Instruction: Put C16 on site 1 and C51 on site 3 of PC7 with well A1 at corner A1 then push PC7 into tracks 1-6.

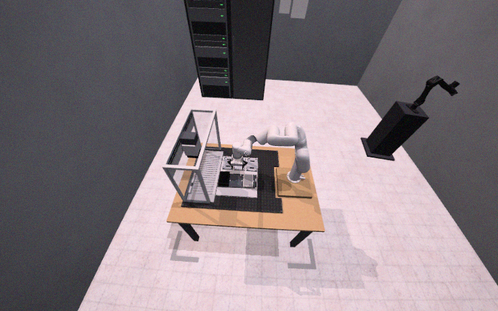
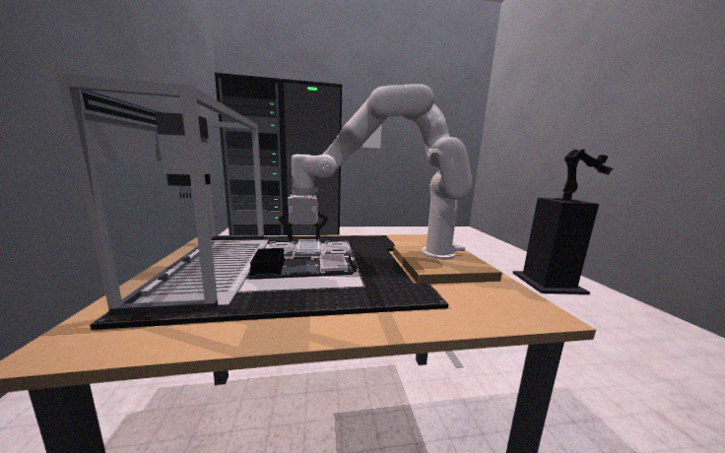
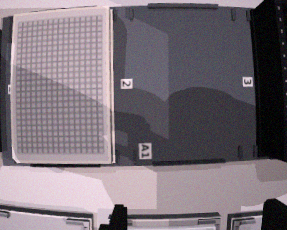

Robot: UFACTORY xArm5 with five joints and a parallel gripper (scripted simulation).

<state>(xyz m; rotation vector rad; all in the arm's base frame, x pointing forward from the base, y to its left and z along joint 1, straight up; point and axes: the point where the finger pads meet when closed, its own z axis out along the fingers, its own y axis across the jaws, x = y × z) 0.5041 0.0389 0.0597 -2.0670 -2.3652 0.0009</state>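
The carrier PC7 [image 1: 236, 180] [image 2: 301, 266] [image 3: 200, 60] lies on the apron in front of the rails. The pale 384-well plate C16 [image 1: 248, 179] [image 2: 333, 262] [image 3: 60, 90] is on site 1; I cannot tell if it is fully flat. The black deep-well block C51 [image 1: 223, 178] [image 2: 267, 262] [image 3: 271, 75] is on site 3, mostly outside the wrist view. Site 2 is empty, with the A1 mark showing. C15 [image 2: 308, 245] stands in the middle nest. My gripper [image 1: 237, 166] [image 2: 303, 236] [image 3: 197, 226] is open and empty above the nest row.
The rails [image 1: 209, 170] [image 2: 208, 276] lie beyond the block end, under the grey instrument frame [image 1: 181, 168] [image 2: 202, 253]. The white apron [image 1: 239, 192] [image 2: 303, 283] shows beside the carrier. Nest S1 [image 1: 251, 163] [image 2: 336, 247] and nest S3 [image 2: 280, 247] are without plates. No lit lamp shows on the instrument frame.
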